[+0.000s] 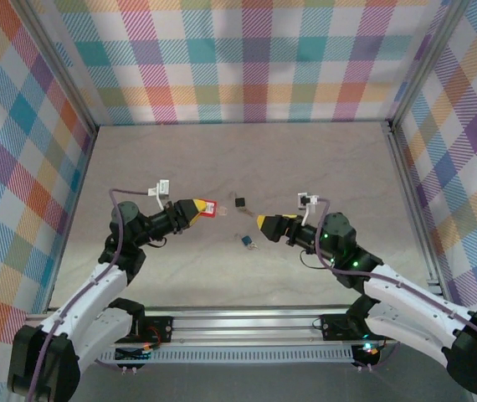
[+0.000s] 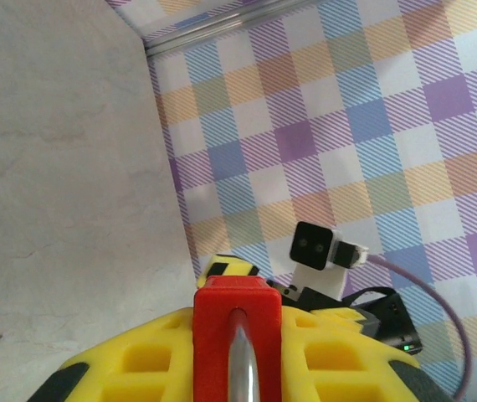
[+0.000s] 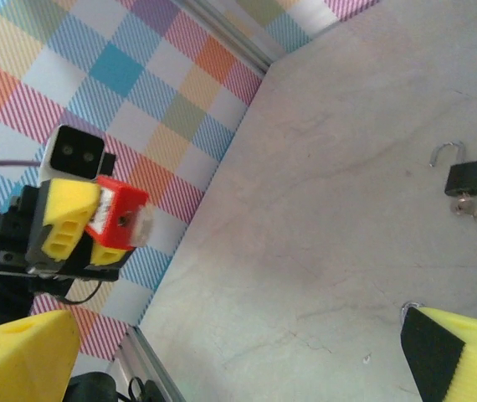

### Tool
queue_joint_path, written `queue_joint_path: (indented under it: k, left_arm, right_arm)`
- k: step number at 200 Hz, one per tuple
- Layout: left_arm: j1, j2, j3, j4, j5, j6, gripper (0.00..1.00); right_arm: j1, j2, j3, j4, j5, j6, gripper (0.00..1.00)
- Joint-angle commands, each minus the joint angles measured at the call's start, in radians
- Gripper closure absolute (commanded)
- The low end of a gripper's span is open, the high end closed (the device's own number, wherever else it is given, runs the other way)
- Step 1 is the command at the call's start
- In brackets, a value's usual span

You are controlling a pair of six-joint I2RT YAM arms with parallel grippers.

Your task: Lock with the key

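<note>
Left fingers [image 2: 138,360] are clenched on the red padlock [image 2: 237,322], keyhole end facing the other arm. Right fingers [image 3: 460,352] are spread wide with nothing in them. One key [image 3: 471,209] I can pick out lies flat on the bench [image 3: 347,167], just beside the black padlock [image 3: 468,177]. My worry: it's tiny and flat, so a pinch could skid it away or snag the black lock instead. A crooked poke could also twist the red one in its grip.
</note>
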Motion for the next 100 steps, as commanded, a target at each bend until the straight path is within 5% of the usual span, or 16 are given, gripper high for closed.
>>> queue_joint_path:
  k: [1,62,100]
  left_arm:
    - [-0.026,0.038,0.056,0.127,-0.004,0.000,1.00]
    - [-0.115,0.136,0.069,0.297,-0.042,0.011,1.00]
    - [-0.154,0.195,0.047,0.427,-0.026,-0.010,1.00]
  right_arm:
    - [-0.005,0.010,0.059,-0.053,-0.093,-0.056,0.01]
    - [-0.005,0.104,0.034,0.131,-0.244,0.053,0.00]
    - [-0.005,0.153,0.025,0.289,-0.319,0.083,0.21]
